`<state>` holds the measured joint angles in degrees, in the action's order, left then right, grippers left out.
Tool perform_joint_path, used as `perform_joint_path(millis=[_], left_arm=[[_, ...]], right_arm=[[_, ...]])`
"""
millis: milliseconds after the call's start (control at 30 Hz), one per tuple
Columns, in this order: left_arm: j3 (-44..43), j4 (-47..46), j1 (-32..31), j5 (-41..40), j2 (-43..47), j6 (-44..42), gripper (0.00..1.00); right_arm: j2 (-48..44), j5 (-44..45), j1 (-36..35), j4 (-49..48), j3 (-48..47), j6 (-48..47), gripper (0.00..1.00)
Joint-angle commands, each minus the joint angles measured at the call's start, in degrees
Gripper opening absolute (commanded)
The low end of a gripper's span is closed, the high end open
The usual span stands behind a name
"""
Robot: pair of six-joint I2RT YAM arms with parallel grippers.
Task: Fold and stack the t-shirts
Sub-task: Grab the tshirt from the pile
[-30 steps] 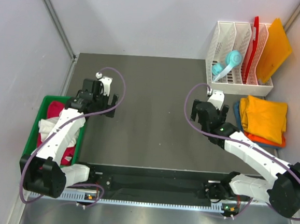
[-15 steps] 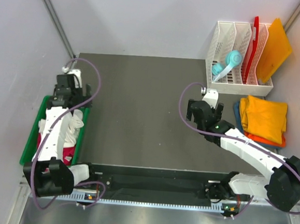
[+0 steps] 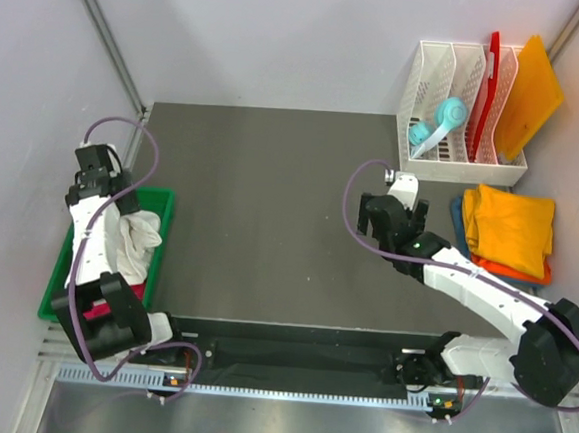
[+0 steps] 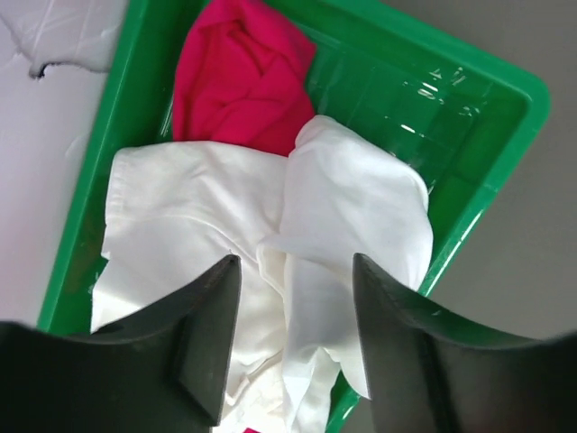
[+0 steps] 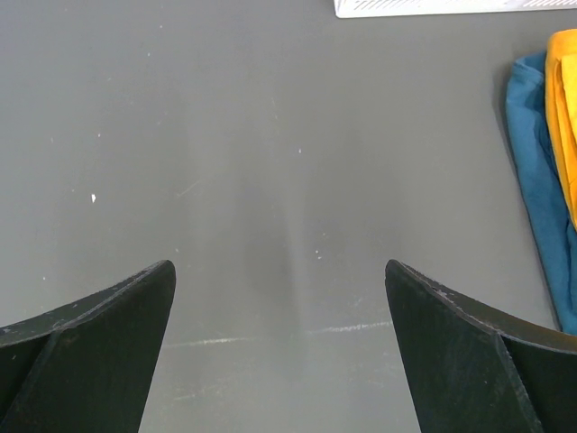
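Done: yellow-orange t-shirt (image 3: 509, 229), orange t-shirt (image 3: 498, 266), blue t-shirt (image 3: 456, 212) folded, stacked on counter (image 3: 273, 175), right side. To do: white t-shirt (image 4: 270, 225), crimson-pink t-shirt (image 4: 239, 77), crumpled in green bin (image 4: 505, 117). Over it left pincer (image 4: 296, 262), jaws apart, empty; right pincer (image 5: 279, 266) wide, empty.

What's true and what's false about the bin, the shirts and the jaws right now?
The white shirt lies in the green bin. True.
The pink shirt sits on the table. False: it is in the bin too.
The right jaws grip the blue shirt. False: they stand open over bare table.
A yellow-orange shirt lies folded by the white rack. True.
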<state>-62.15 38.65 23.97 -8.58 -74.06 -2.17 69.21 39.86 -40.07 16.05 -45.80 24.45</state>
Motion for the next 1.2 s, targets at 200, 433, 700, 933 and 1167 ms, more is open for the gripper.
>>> perform_joint_path(millis=[200,433,700,933,1167], left_arm=[[1.24,0.54,0.12,4.36,5.15,-0.46,0.58],[2.12,3.44,0.12,6.64,7.97,-2.66,0.42],[4.31,4.41,0.03,7.26,5.34,-4.42,0.31],[5.37,3.62,0.03,7.26,1.99,-4.07,0.21],[2.57,3.71,0.12,11.27,4.36,-3.97,0.0]], right_arm=[[3.21,-2.06,-0.97,-1.99,-2.27,-1.15,0.99],[6.11,-3.2,-1.15,-3.57,-3.33,-1.77,0.99],[8.66,-3.91,-1.58,-4.28,-4.82,-0.98,0.99],[8.14,-3.38,-1.94,-3.66,-4.04,-0.54,0.99],[7.34,-2.85,-1.94,-3.13,-3.59,-0.63,0.99]])
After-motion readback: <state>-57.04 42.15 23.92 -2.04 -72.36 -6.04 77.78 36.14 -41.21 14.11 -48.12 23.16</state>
